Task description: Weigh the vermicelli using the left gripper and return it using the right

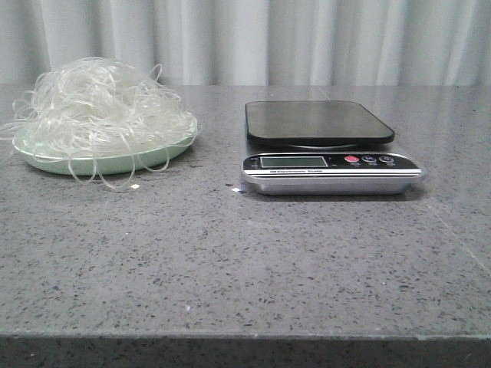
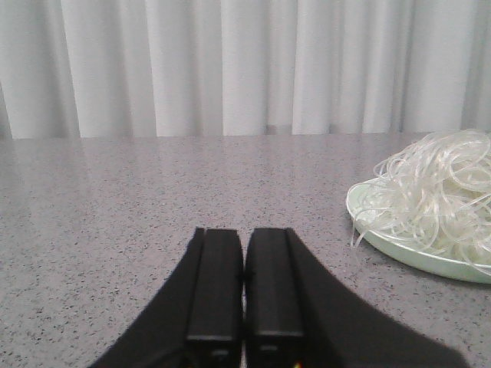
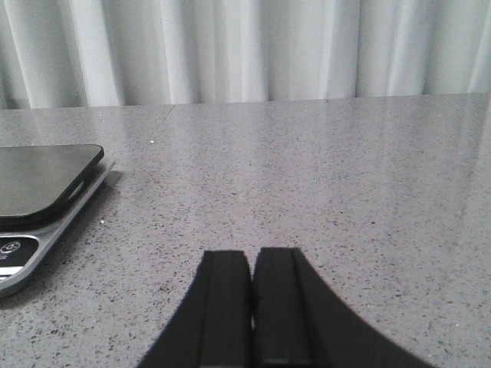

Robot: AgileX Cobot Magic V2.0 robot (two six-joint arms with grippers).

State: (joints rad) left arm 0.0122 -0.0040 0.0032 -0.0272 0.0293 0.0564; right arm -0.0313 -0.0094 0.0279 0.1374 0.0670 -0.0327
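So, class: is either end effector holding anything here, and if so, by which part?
Nothing is held. The left end effector and right end effector are both shut on nothing; the vermicelli lies untouched on its plate.

The vermicelli [image 1: 100, 107] lies heaped on a plate [image 1: 46, 159], strands hanging over its rim onto the worktop [image 1: 230, 261]. The plate sits ahead of the left end effector [image 2: 244, 295] and off to its right, well apart from it. A scale [image 1: 330, 146] stands on the worktop ahead of the right end effector [image 3: 251, 303] and to its left. Plate and scale are apart, bare worktop between them. A curtain [image 1: 307, 38] hangs behind the worktop's far edge.
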